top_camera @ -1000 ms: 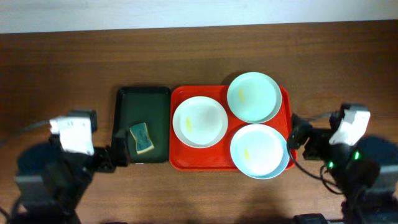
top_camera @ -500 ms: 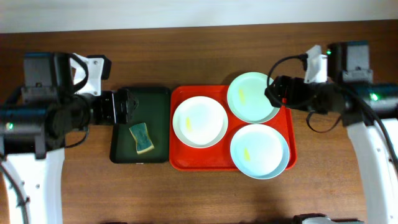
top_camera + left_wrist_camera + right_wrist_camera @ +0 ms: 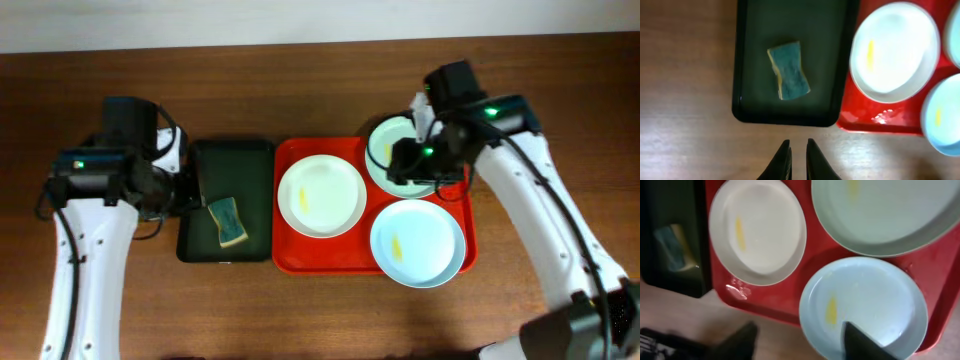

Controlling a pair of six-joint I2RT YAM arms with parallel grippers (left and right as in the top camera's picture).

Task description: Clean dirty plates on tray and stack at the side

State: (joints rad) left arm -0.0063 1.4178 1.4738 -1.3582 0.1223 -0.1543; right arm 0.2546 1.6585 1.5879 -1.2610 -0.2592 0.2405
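Right gripper (image 3: 797,330) is about half open with nothing between its fingers, hanging above the far mint plate (image 3: 385,150) in the far right corner of the red tray (image 3: 290,255). Just nearer sits the second mint plate (image 3: 417,243), a yellow smear in its middle. To the left is the white plate (image 3: 320,196), smeared too. All three lie on the tray, unstacked. Left gripper (image 3: 797,152) is pinched almost closed and empty, over the table (image 3: 300,100) at the left edge of the dark green tray (image 3: 235,160). A blue-and-yellow sponge (image 3: 228,221) lies inside that tray.
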